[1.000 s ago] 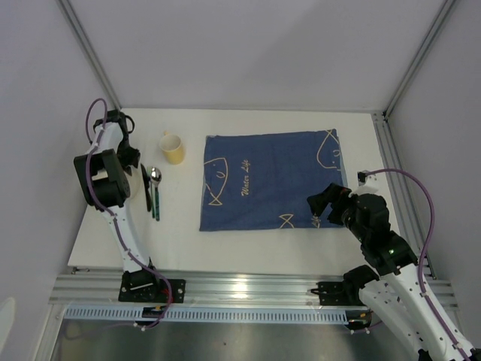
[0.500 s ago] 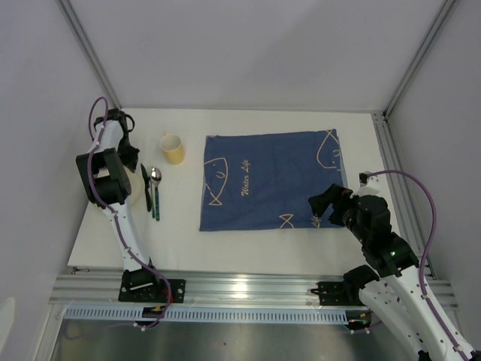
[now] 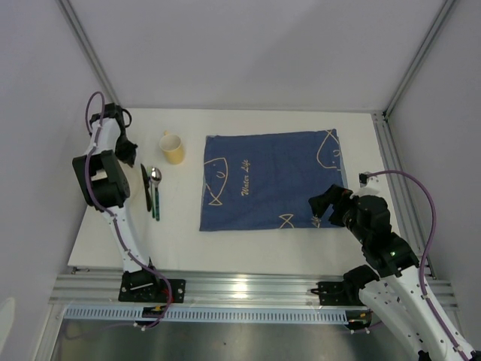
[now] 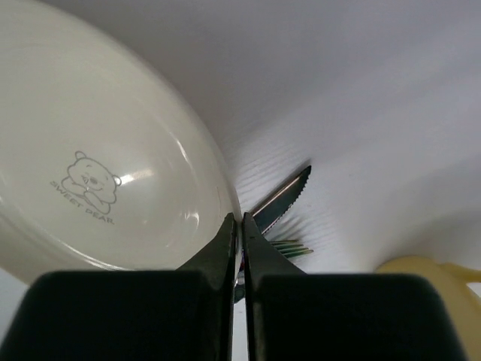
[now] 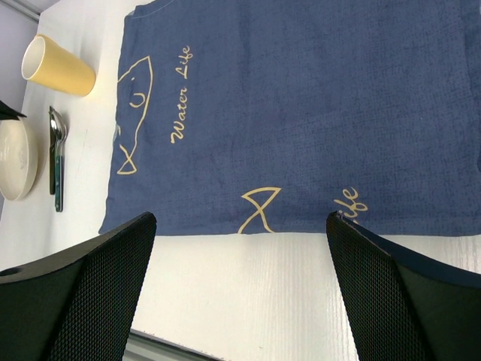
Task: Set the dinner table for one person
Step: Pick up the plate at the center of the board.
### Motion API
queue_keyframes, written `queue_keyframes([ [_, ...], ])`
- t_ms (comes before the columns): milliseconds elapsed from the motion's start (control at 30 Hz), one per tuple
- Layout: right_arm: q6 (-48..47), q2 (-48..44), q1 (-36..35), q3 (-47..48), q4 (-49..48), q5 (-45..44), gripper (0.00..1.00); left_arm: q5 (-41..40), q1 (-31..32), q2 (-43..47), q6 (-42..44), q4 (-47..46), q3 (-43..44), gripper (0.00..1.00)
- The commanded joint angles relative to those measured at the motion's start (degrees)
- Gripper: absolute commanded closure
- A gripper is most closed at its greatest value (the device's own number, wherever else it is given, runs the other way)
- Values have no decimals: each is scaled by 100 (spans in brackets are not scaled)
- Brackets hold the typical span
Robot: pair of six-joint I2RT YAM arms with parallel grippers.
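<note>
Pinching the rim of a cream plate [image 4: 98, 150] with the left tool [image 4: 239, 219], fingers drawn narrow with only that rim between them. Spreading away to that tool's left, the plate's pale face with a small bear print. Lying just past its tips and slightly right, a serrated knife [image 4: 289, 197] and fork tines [image 4: 291, 248]. Sitting further to its right, a yellow cup [image 4: 425, 274]. Hovering with the right tool [image 5: 240, 219] spread wide, holding nothing, above the near edge of a dark blue cloth [image 5: 301, 98]. Stretching white beneath both tools, the counter [image 3: 180, 233], carrying everything.
</note>
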State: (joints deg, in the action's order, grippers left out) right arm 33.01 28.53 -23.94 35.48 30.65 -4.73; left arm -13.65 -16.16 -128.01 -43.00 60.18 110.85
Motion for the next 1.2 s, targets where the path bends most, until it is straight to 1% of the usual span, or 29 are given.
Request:
queue_keyframes([
  [0, -14, -67, -40, 178, -16, -81, 1, -190, 87, 680, 152, -68, 341, 100],
  [67, -32, -85, -31, 178, -24, -72, 0, -191, 122, 865, 187, -103, 315, 99],
  [233, -58, -85, -31, 187, -7, -19, 1, 204, 175, 1093, 161, -112, 314, 99],
  [367, -50, -94, -40, 178, -33, 16, 0, 328, 411, 1198, 117, -16, 359, 99],
  [467, -85, -94, -31, 178, -42, 51, 1, 345, 596, 1479, 82, -94, 174, 99],
  [567, -85, -85, -31, 169, -51, 60, 1, 345, 737, 1795, 73, -270, -238, 99],
  [633, -76, -76, -40, 152, -68, 78, 1, 311, 860, 2164, 99, -419, -458, 100],
  [733, -111, -59, -31, 143, -95, 104, 0, 266, 974, 2604, 117, -507, -546, 99],
  [800, -120, -15, -40, 134, -130, 113, 0, 214, 1132, 2893, 169, -543, -582, 100],
  [1000, -146, 64, -31, 125, -226, 139, 1, 205, 1685, 3369, 415, -648, -520, 100],
  [1033, -146, 91, -40, 125, -235, 139, 1, 248, 1904, 3439, 459, -674, -520, 99],
  [1100, -155, 117, -40, 125, -297, 200, 0, 484, 2090, 3510, 704, -814, -529, 99],
  [1133, -164, 161, -40, 125, -314, 218, 1, 599, 2291, 3528, 819, -876, -538, 99],
  [1167, -172, 196, -31, 125, -358, 262, 0, 696, 2406, 3545, 1055, -903, -503, 100],
])
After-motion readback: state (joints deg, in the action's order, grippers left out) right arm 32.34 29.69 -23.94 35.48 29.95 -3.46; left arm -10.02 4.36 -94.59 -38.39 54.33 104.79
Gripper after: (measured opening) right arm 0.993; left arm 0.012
